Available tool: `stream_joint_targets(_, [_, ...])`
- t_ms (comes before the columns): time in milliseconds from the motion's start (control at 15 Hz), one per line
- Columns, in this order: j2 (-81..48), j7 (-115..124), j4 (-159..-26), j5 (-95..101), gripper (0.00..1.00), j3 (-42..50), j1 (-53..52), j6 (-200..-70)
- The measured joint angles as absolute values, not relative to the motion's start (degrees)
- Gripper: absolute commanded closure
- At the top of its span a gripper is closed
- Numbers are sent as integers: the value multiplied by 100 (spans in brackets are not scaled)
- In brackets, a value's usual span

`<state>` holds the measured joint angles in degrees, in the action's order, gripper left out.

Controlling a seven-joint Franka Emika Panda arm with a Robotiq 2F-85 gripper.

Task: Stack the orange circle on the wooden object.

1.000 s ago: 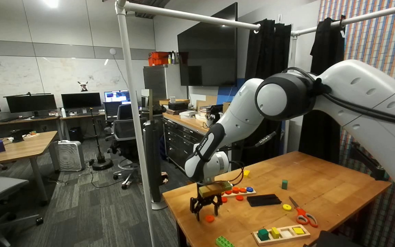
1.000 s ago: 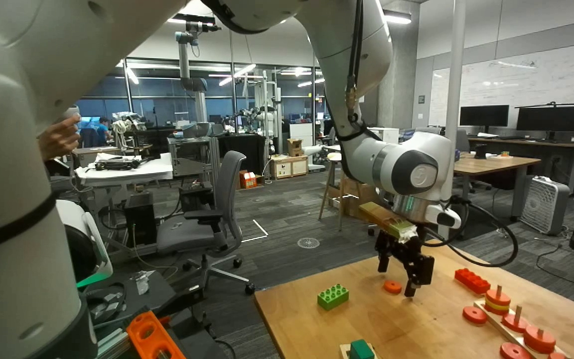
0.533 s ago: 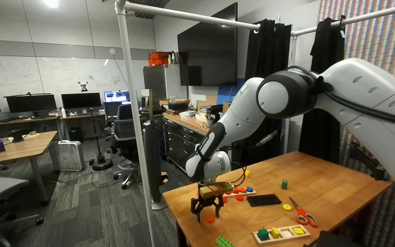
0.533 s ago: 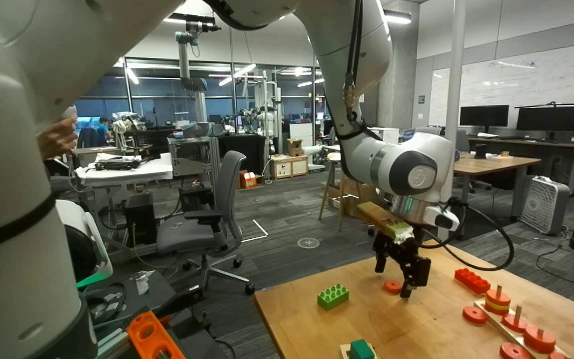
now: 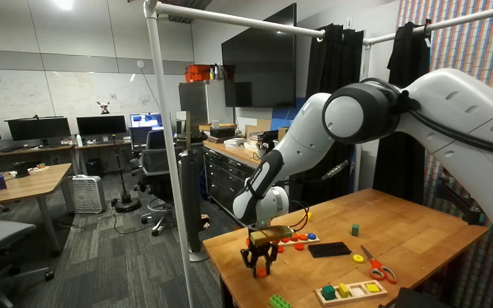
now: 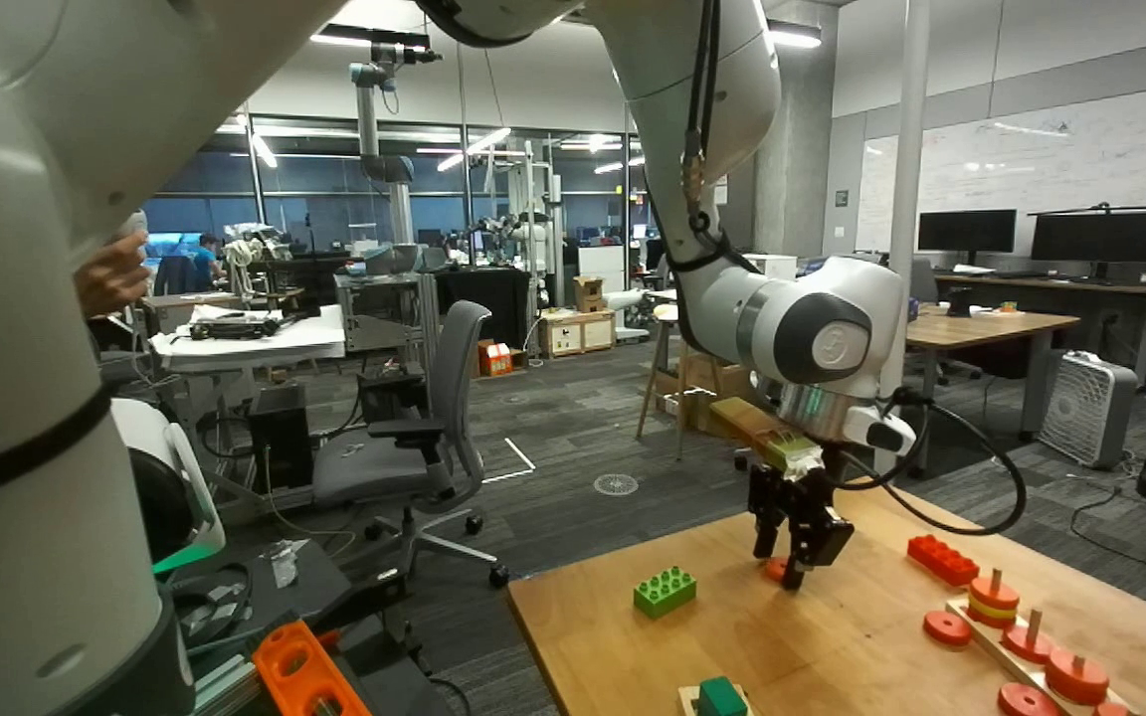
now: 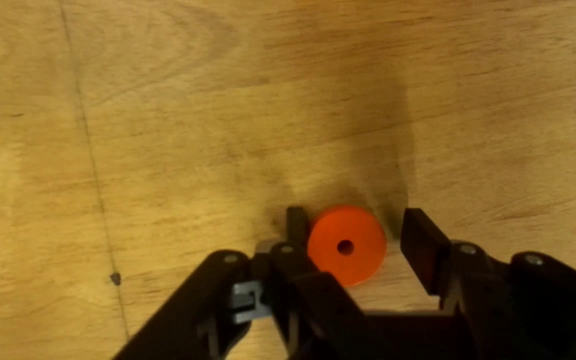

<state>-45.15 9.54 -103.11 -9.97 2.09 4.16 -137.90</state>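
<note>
Orange disc (image 7: 359,255) flat on table (image 7: 168,125), hole facing up, near a table edge. Gripper (image 7: 353,225) low over it, pointing down. Fingers (image 7: 420,237) apart, one either side of disc. In wrist view, finger on picture left sits right at disc's rim, can't tell if touching; on picture right a strip of table shows between finger and disc. In both exterior views disc shows between fingertips, partly hidden by them. Whether tips touch table, can't tell. Greenish bar (image 5: 271,235) sits across gripper's top. Arm (image 5: 308,132) reaches out over table.

Peg board (image 6: 999,654) on table, well apart from disc. Stack (image 6: 993,600) on its end peg: orange, yellow, orange from top down. More discs on the next pegs (image 6: 1035,625); blue disc (image 5: 311,236) at the far end in an exterior view. Loose discs (image 6: 948,628) just beside board. Red brick (image 6: 943,560) near that end peg. Green brick (image 6: 665,597) on other side, so orange disc lies between it and board.

Tray (image 5: 358,292) has green cube (image 5: 328,292), yellow blocks (image 5: 343,291). Scissors (image 5: 375,265) near tray, yellow disc (image 5: 358,258) just beside them. Black pad (image 5: 329,249) flat, green block (image 5: 354,230) upright near it. Background: wall screen (image 5: 259,60), black curtains (image 5: 334,64), white fan (image 5: 87,194), grey chair (image 6: 456,408), monitors (image 6: 1108,236)
</note>
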Motion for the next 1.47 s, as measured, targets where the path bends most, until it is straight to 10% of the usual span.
stream_joint_targets(1467, [-2982,1552,-11717,145,82,1273,-100,-15533])
